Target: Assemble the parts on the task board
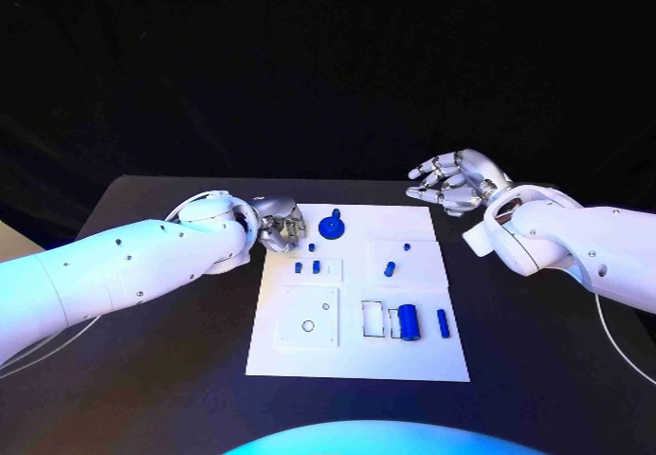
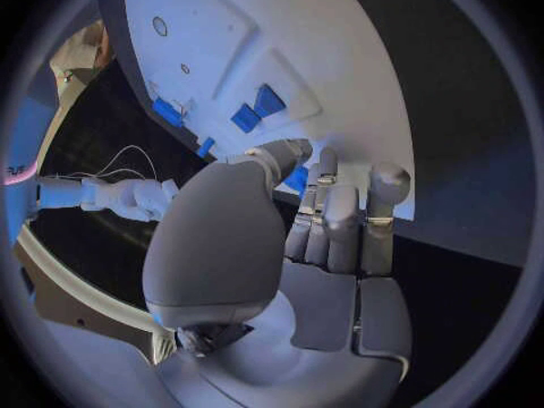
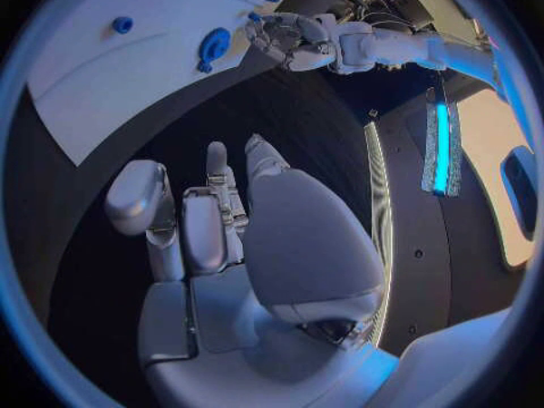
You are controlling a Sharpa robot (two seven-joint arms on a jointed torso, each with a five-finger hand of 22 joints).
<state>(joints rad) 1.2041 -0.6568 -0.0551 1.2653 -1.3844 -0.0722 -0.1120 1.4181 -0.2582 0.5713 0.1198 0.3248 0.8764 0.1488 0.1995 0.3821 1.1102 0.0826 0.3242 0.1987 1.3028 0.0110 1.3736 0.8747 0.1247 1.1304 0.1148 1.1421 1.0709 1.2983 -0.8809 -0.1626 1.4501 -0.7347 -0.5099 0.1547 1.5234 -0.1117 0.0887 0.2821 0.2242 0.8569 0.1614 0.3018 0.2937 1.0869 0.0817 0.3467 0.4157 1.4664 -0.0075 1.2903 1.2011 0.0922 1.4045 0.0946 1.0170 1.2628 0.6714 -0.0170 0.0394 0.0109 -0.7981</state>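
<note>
Table comes first, black and wide, carrying the white board at its middle, which serves as the landmark for everything else. Arms follow in size: the left arm reaches in to the board's far left corner, while the right arm hangs off the board's far right corner, over bare table. At the far left corner the left hand sits with its fingers bunched together and pointing down at the board's edge; whether they pinch a small piece I cannot tell, since they hide their own tips. It looks placed there to pick up or seat a part. The right hand is spread, palm down and holding nothing, probably parked clear to leave the board free. On the board, a round blue knob lies near the far edge just beside the left hand, likely the next thing it deals with. A blue cylinder and a slim blue bar lie toward the board's near right side, and small blue pegs stand near its centre.
</note>
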